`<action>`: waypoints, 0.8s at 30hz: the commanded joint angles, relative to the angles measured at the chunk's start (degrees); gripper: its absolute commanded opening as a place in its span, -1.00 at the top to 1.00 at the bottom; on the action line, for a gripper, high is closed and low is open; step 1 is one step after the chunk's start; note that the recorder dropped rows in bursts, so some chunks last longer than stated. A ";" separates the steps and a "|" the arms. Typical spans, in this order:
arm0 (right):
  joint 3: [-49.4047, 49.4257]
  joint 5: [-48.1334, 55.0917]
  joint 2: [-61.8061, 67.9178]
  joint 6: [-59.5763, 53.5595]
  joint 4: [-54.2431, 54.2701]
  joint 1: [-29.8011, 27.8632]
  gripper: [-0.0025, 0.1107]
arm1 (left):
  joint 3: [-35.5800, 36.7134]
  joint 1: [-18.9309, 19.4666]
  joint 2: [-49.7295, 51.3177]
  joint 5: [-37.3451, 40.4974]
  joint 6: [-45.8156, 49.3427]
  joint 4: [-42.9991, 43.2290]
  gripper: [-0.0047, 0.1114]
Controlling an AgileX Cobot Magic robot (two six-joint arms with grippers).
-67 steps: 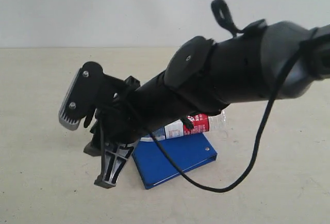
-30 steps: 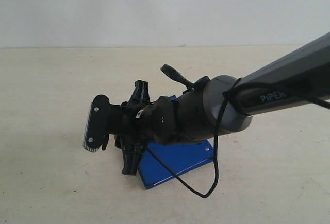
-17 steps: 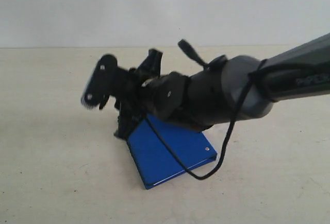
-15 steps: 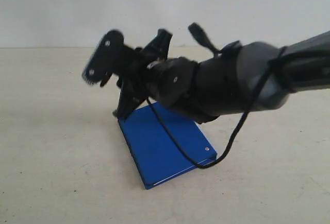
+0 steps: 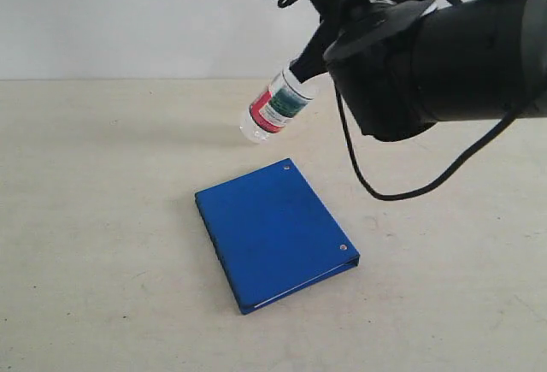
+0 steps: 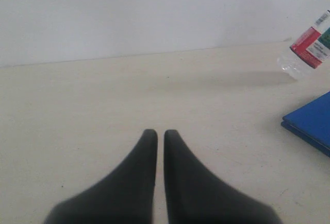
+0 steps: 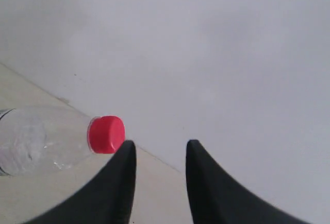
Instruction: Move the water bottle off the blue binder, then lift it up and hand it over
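The water bottle [image 5: 275, 109] hangs tilted in the air above the table, beyond the far edge of the blue binder [image 5: 273, 231], with its cap end up against my right gripper [image 5: 312, 47]. In the right wrist view the bottle [image 7: 46, 139] and its red cap [image 7: 106, 134] lie outside one finger, not in the gap. My right gripper [image 7: 157, 144] is open with nothing between its fingers. I cannot tell what holds the bottle up. The binder lies flat on the table with nothing on it. My left gripper [image 6: 155, 131] is shut and empty, well above the table, with the bottle [image 6: 309, 46] and a binder corner [image 6: 312, 121] far off to one side.
The right arm's thick black body and its cable [image 5: 402, 188] fill the upper right of the exterior view. The beige table [image 5: 102, 261] runs back to a plain white wall [image 5: 128, 13].
The right arm has risen from low over the binder to the upper right. The bottle has left the binder and is now in the air. The binder is uncovered.
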 commanded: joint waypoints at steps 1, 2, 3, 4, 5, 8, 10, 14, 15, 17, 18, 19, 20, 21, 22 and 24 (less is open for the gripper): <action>-0.13 -0.69 -0.63 8.75 1.18 -3.41 0.46 | -0.13 -0.40 -0.16 -0.55 0.15 -0.55 0.84; -0.13 -0.12 -0.63 9.88 1.18 -3.52 0.48 | -0.13 -0.40 -0.16 -0.55 0.15 -0.55 0.84; -0.13 0.33 -0.63 9.90 0.77 -3.52 0.54 | -0.13 -0.40 -0.16 -0.55 0.15 -0.55 0.84; -0.13 0.46 -0.63 9.90 0.12 -3.52 0.61 | -0.13 -0.40 -0.16 -0.55 0.15 -0.55 0.84; -0.13 0.46 -0.73 9.78 -0.83 -3.52 0.73 | -0.13 -0.40 -0.16 -0.55 0.15 -0.55 0.84; -0.13 -2.04 -0.73 9.98 -2.08 -3.52 0.96 | -0.13 -0.40 -0.16 -0.55 0.15 -0.55 0.84; -0.13 -2.72 -0.73 9.98 -1.29 -3.52 0.96 | -0.13 -0.40 -0.16 -0.55 0.15 -0.55 0.84; -0.13 9.03 -0.73 15.31 6.64 -6.56 0.82 | -0.13 -0.40 -0.16 -0.55 0.15 -0.55 0.84; -0.13 15.26 -0.73 15.80 10.94 -8.67 0.69 | -0.13 -0.40 -0.16 -0.55 0.15 -0.55 0.84; -0.13 27.57 -0.61 16.04 21.37 -14.11 0.35 | -0.13 -0.40 -0.16 -0.55 0.15 -0.55 0.84; -0.13 35.17 -0.61 20.96 21.37 -18.93 0.09 | -0.13 -0.40 -0.16 -0.55 0.15 -0.55 0.84; -0.49 37.27 -0.61 24.43 21.37 -21.35 0.02 | -0.13 -0.40 -0.16 -0.55 0.15 -0.55 0.84; -1.43 41.99 -0.61 29.67 21.37 -26.06 0.01 | -0.13 -0.40 -0.16 -0.55 0.15 -0.55 0.84; -1.70 46.58 -0.52 33.19 21.37 -28.46 0.01 | -0.13 -0.40 -0.16 -0.55 0.15 -0.55 0.84; -1.80 57.18 0.56 39.96 21.37 -32.81 0.01 | -0.13 -0.40 -0.16 -0.55 0.15 -0.55 0.84; -2.39 65.79 2.93 47.12 21.37 -37.41 0.01 | -0.13 -0.40 -0.16 -0.55 0.15 -0.55 0.84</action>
